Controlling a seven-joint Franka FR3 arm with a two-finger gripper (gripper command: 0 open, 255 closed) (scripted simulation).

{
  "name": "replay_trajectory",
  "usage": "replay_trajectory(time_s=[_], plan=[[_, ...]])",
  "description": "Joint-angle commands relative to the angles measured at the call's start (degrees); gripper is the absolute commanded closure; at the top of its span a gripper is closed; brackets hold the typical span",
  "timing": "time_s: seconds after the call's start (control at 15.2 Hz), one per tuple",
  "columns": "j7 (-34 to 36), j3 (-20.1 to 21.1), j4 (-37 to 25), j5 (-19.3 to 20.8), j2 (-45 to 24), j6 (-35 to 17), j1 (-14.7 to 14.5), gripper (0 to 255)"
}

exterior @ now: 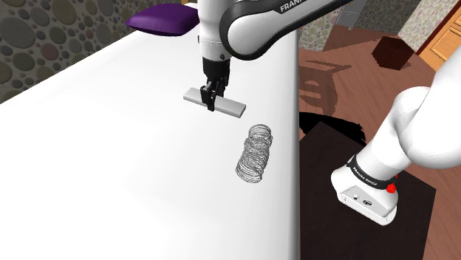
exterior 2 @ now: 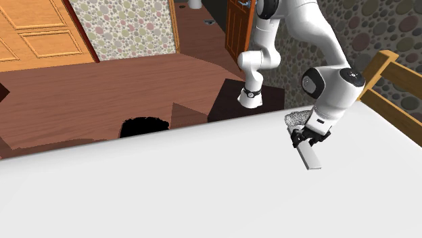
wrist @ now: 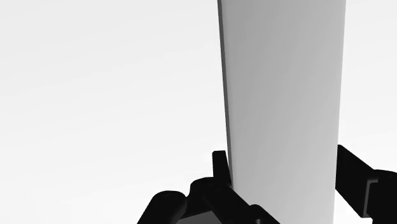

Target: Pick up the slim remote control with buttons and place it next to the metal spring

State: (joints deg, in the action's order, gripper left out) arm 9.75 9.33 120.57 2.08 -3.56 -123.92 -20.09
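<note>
- The claw (exterior: 212, 94) is closed on the remote (exterior: 230, 106), a plain grey slab with no buttons showing. It grips the slab at about mid-length, so an end sticks out on each side.
- In the wrist view both black fingers (wrist: 220, 167) press the slab's long sides. I cannot tell whether the slab is clear of the table (exterior: 111, 162).
- Edges: the nearest table edge runs on the stand side of the claw, just past the spring (exterior: 255, 154). On the claw's other side the white top stretches wide and bare (plenty of room to move there).
- Count: one remote, one spring, one claw with two fingers.
- The spring, a coil of thin wire, stands upright near the claw, between it and the stand (exterior: 325, 185). It is apart from the remote and not touching it.
- From the second exterior view the spring (exterior 2: 295, 120) sits close behind the claw (exterior 2: 308, 137), partly hidden by the forearm, while the remote (exterior 2: 310, 157) slants out below the fingers.
- Around: a purple seat (exterior: 164, 18) beyond the table's far edge, well away from the claw, and a wooden frame (exterior 2: 389, 74) off the table past the arm. Nothing lies between the remote and the spring.
</note>
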Motion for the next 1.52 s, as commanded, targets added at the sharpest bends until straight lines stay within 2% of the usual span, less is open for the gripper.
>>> replay_trajectory(time_s=[0.0,0.46,0.99,1.06,1.39,1.45], plan=[[0.0,0.0,1.0,0.1,-0.6,-1.6,0.0,255],[0.7,-0.1,3.3,1.0,-3.7,-7.0,-0.1,255],[0.7,-0.1,3.3,1.0,-3.7,-7.0,-0.1,255],[0.7,-0.1,3.3,1.0,-3.7,-7.0,-0.1,0],[0.7,-0.1,3.3,1.0,-3.7,-7.0,-0.1,0],[0.5,-0.1,2.6,0.7,-2.6,-5.2,0.0,0]])
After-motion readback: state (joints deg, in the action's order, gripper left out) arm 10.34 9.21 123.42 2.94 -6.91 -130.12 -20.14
